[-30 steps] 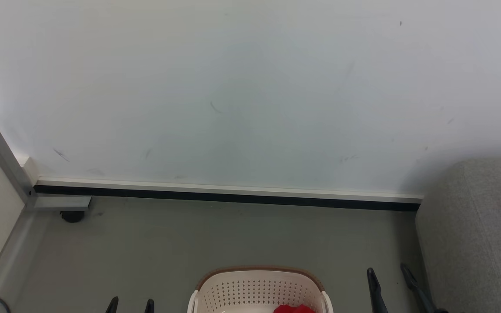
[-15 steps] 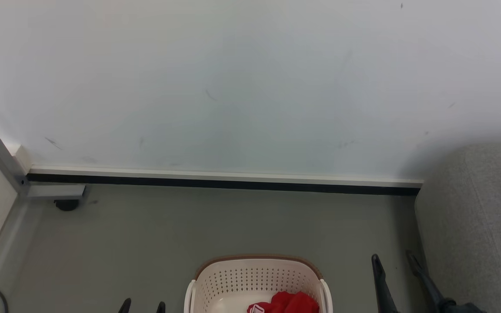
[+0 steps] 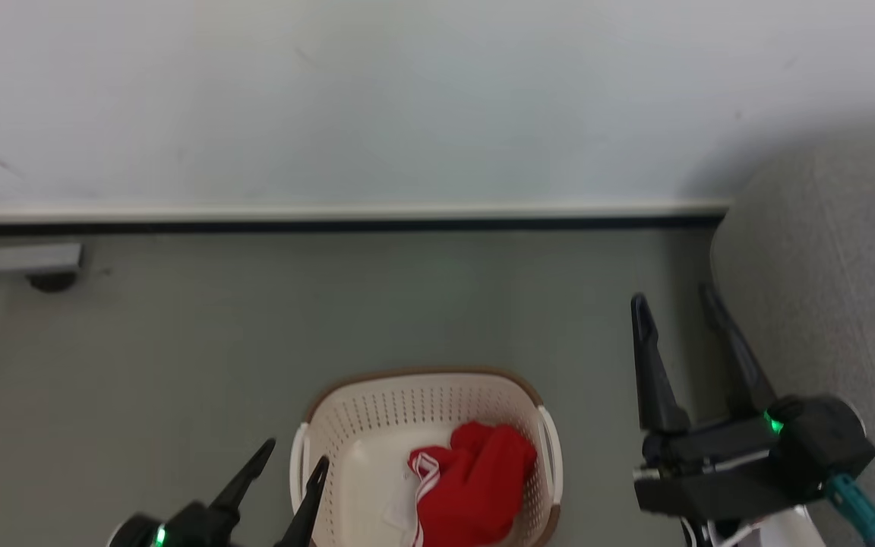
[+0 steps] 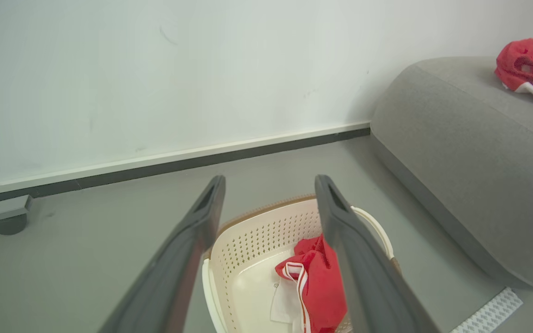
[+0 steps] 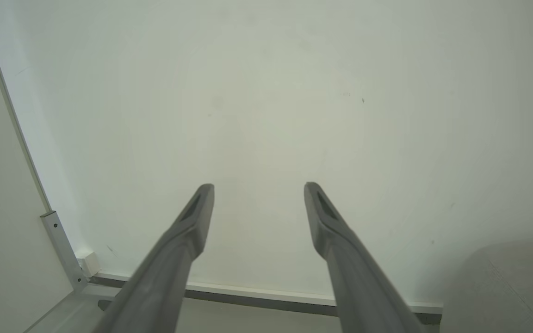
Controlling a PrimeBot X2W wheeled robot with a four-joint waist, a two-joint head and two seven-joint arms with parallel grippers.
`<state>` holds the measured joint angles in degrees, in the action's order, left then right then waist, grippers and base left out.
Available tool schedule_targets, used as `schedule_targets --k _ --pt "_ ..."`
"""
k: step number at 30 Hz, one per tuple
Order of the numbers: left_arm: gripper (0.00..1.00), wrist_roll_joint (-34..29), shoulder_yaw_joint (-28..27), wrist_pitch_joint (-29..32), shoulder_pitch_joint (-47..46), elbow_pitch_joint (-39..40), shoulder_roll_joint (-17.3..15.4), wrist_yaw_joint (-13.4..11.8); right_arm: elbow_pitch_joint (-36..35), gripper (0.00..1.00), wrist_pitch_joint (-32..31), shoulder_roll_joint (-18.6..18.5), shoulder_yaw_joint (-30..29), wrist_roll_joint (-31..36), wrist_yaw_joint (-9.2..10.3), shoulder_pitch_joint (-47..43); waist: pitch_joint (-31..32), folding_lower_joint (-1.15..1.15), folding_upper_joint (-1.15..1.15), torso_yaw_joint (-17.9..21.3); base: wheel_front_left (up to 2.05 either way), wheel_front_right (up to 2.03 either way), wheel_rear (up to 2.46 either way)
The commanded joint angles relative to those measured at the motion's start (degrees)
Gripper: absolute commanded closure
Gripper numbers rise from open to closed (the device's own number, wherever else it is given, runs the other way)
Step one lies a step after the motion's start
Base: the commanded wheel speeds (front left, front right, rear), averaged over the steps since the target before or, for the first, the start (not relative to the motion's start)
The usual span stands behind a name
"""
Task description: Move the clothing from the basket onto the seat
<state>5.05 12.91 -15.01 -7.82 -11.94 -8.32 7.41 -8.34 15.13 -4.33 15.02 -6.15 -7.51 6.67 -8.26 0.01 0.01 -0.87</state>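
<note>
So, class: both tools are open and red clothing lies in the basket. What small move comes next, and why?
Probably lower the left tool into the basket onto the red clothing: it stands open beside the basket's rim, holding nothing, while the right tool hovers farther off, near the seat.

The head view looks forward and down, basket (image 3: 407,410) at six o'clock, wall (image 3: 407,99) at twelve. The left wrist view, lower and nearer, shares both, sofa (image 4: 470,152) at two o'clock. The right wrist view faces the wall.

Black left gripper (image 3: 297,451) and right gripper (image 3: 673,296): long tapered fingers (image 3: 650,365), green lights (image 3: 772,424); teal cable (image 3: 855,507) at right wrist.
</note>
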Motion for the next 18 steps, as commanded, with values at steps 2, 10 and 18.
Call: schedule_targets --k 2,10,18 --pt "0.0 1.39 2.93 -0.2 -4.46 -1.98 -1.86 0.01 -0.83 0.0 0.04 0.44 0.15 -0.04 0.04 2.96 -11.63 -0.01 -0.01 3.83 0.0 0.0 0.0" --pt "0.0 5.0 16.18 -0.21 -21.03 -8.89 -7.91 0.04 -3.58 0.0 0.04 1.26 1.07 1.44 0.04 11.75 -23.88 -0.01 -0.01 4.34 0.0 0.0 0.0" --pt "0.0 11.98 33.94 -0.2 -35.46 -18.39 -11.35 0.05 -5.9 0.0 0.04 1.47 2.79 2.77 0.04 17.63 -31.76 -0.01 -0.01 4.9 0.0 0.0 0.0"
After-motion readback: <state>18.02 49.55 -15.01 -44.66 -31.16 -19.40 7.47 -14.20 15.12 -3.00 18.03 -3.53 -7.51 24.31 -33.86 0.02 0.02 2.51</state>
